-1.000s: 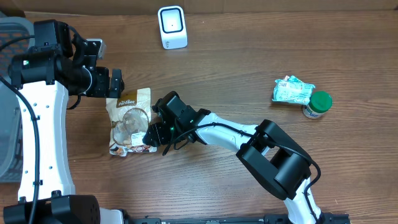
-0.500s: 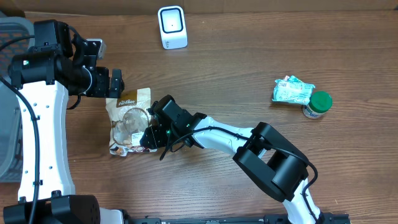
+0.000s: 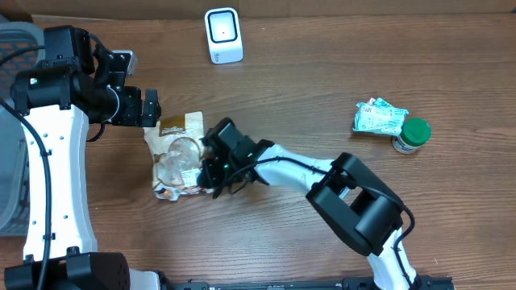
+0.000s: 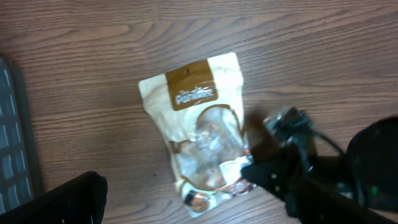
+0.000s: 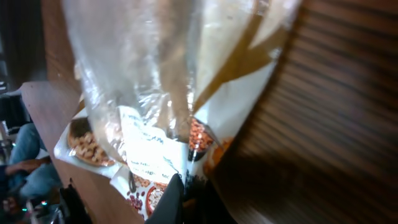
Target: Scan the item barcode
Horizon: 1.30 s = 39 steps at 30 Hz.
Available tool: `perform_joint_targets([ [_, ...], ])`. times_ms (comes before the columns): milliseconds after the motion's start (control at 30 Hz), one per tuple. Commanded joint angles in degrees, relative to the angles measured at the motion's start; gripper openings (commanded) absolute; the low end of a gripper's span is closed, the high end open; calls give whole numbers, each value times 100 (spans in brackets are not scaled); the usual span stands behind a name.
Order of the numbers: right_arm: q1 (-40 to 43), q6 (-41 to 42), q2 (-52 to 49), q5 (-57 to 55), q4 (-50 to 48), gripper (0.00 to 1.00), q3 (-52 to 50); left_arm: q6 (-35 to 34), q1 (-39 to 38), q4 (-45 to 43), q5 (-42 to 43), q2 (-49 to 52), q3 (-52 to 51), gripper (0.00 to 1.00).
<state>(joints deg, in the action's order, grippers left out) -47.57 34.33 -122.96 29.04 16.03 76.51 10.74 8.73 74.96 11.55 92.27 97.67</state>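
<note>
The item is a tan snack bag with a clear window and a brown label, lying on the wooden table; no barcode shows on its upper face. My right gripper is shut on the bag's lower right edge, and the wrist view shows the bag pinched between the closed fingertips. My left gripper hangs open high above the bag's top left corner, holding nothing. One of its fingers shows at the lower left of the left wrist view, apart from the bag. The white scanner stands at the back.
A green-and-white packet and a green-lidded jar lie at the far right. A grey bin stands along the left edge. The right arm stretches across the table's middle.
The right gripper has closed on the bag's edge. The bag has shifted a little to the right and tipped up on that side. The left arm has stayed still.
</note>
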Motion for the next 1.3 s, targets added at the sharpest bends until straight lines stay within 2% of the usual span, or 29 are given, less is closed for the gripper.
perform_joint_targets([
  [0, 328, -155, 420, 26, 457, 4, -26, 107, -13, -22, 4, -68, 107, 100],
  [133, 706, -874, 981, 17, 1386, 4, -26, 107, -13, -22, 4, -68, 107, 100],
  [267, 1025, -2465, 1423, -2, 2170, 8, -26, 107, -13, -22, 2, -68, 107, 100],
  [333, 1163, -3169, 1541, -98, 2481, 20, -26, 107, -13, -22, 4, -68, 107, 100],
  [400, 1305, -3294, 1574, -387, 2680, 42, -22, 107, -13, -22, 2, -68, 107, 99],
  [500, 1526, -3289, 1574, -564, 2898, 52, 50, 107, -13, -22, 2, -68, 107, 100],
  [533, 1609, -3248, 1576, -549, 2973, 55, 120, 107, -13, -20, 2, -68, 107, 100],
  [633, 1755, -2782, 1576, -487, 3110, 55, 400, 107, -13, -22, 2, -68, 107, 100],
  [767, 1694, -2085, 1576, -68, 2826, 49, 584, 107, -13, -22, 2, -68, 107, 100],
  [933, 1193, -927, 1545, -173, 2024, 43, 470, 107, -13, -22, 4, -68, 107, 99],
  [1067, 584, -17, 1427, -944, 1517, 37, 400, 107, -13, -22, 4, -68, 107, 100],
  [1267, -55, 492, 949, -1266, 1049, 37, 400, 107, -13, -22, 2, -68, 107, 100],
])
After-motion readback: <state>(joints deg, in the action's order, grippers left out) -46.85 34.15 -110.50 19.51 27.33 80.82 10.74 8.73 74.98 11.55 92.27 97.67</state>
